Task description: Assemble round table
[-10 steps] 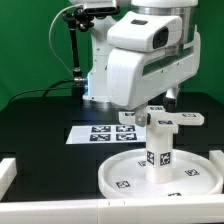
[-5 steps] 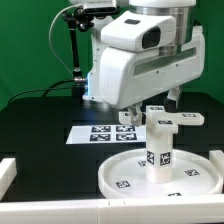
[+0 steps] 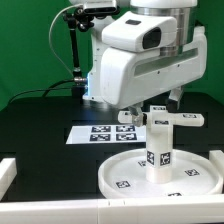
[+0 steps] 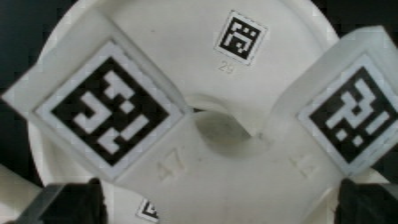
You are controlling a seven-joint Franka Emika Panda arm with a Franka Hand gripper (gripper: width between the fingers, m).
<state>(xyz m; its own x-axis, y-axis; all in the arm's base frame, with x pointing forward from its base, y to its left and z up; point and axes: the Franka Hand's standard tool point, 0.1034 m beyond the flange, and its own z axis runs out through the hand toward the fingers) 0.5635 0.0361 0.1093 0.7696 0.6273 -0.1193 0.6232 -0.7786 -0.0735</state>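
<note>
The large white plastic rimmed round disc (image 3: 160, 175) lies flat on the black desk (image 3: 40, 125) near the front edge, rim up, presumably so that it serves as a steady base for building the table upside down. The short thick white cylinder leg (image 3: 159, 145) stands upright at its middle, tags facing out. On top of the leg sits the white cross-shaped piece (image 3: 172, 118), its arms level and reaching toward the exterior view's right. The white arm's gripper (image 3: 160, 103) hangs directly above that piece, probably to seat or turn it onto the leg. The jaws are open. The wrist view looks straight down on tagged arms of the cross piece (image 4: 111, 105). The flat marker board (image 3: 100, 133) lies behind the disc.
</note>
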